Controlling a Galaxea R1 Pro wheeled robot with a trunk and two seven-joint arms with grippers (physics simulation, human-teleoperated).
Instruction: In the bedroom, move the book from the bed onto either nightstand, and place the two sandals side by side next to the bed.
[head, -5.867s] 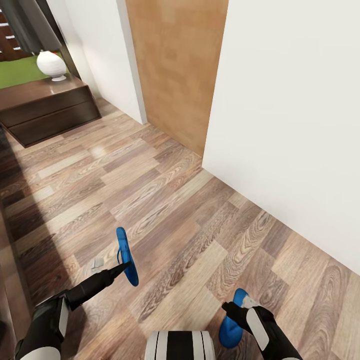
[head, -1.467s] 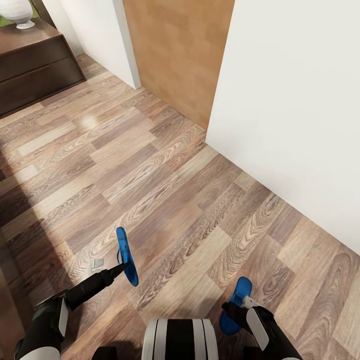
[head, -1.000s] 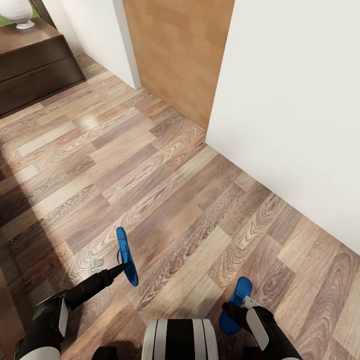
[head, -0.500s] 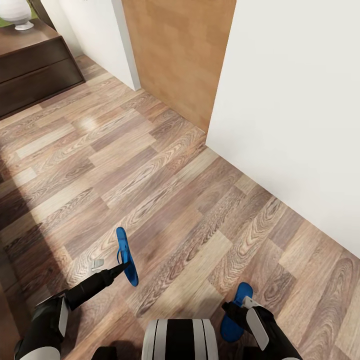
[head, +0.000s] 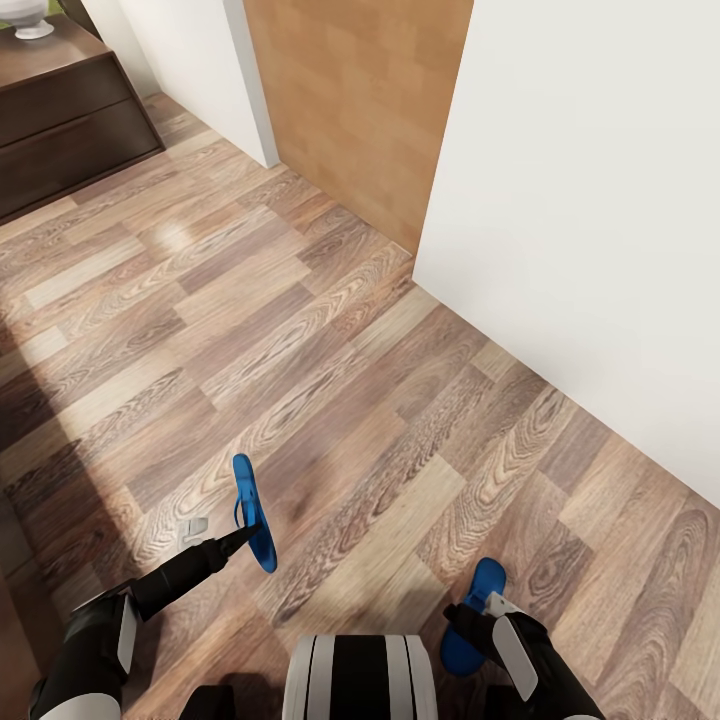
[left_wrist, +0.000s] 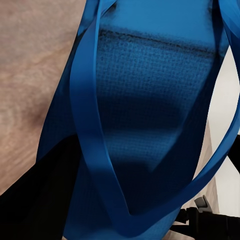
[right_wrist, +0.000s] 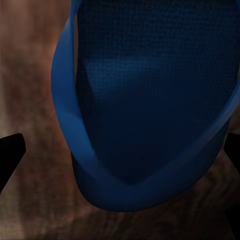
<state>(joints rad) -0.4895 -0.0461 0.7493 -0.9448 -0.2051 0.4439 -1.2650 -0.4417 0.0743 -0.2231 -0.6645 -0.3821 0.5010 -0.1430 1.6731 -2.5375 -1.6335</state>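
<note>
Only one blue sandal rides along — left gripper (head: 247, 531) pinching one sandal (head: 252, 512) on edge, right gripper (head: 478, 612) open over the other (head: 470, 615) on the floor. I steer slowly, keep the held one on edge; bed unseen.

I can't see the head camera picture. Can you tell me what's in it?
The robot carries one blue sandal over a wood-plank floor: the left sandal in the left gripper, the right sandal on the floor beneath the open right gripper. A white wall stands to the right, a dark cabinet far left.
</note>
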